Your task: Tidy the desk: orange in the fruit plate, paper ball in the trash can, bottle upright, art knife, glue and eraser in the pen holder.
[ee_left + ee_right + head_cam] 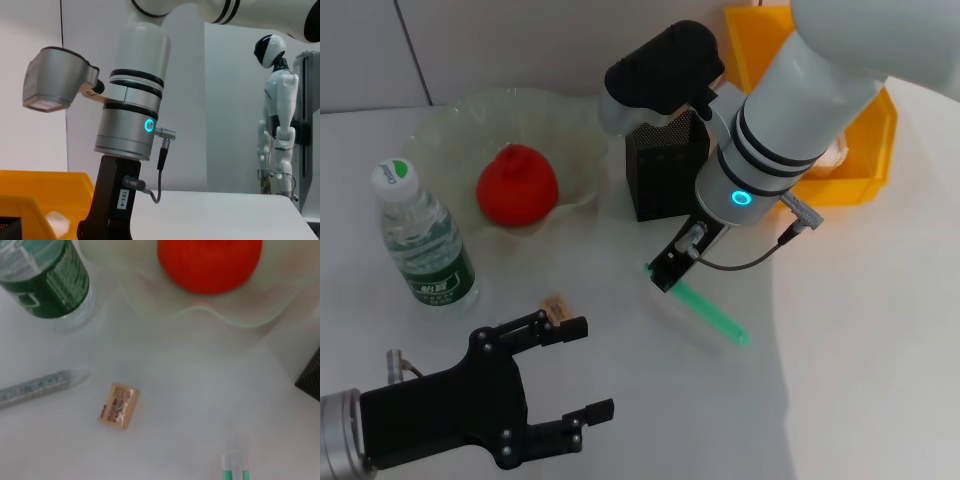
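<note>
Right gripper (667, 272) hangs low over the table (860, 350), w/ its tip at the far end of the green art knife (712, 312); can't tell if it's clenched on the knife or released. Left gripper (582, 368) sits at the near left edge, fingers spread wide, grasping nothing, its upper finger just beside the eraser (556, 308). Counts: 1 orange (517, 185), lying in the 1 clear fruit plate (450, 130); 1 bottle (422, 240), upright w/ white cap & green label, near the plate's left side; 1 eraser, a small tan block in clear wrap w/ print too small to read; 1 art knife, at the right gripper's tip, right of the eraser; 1 black mesh pen holder (665, 170) right of the plate; 1 yellow bin (865, 150) behind the right arm, w/ something pale inside. Right wrist view also shows a silver glittery stick (42, 387) lying near the bottle. Left wrist view: sticker on the right gripper's bracket reads "103-4"; 1 white humanoid robot (276, 110) stands in the background.
</note>
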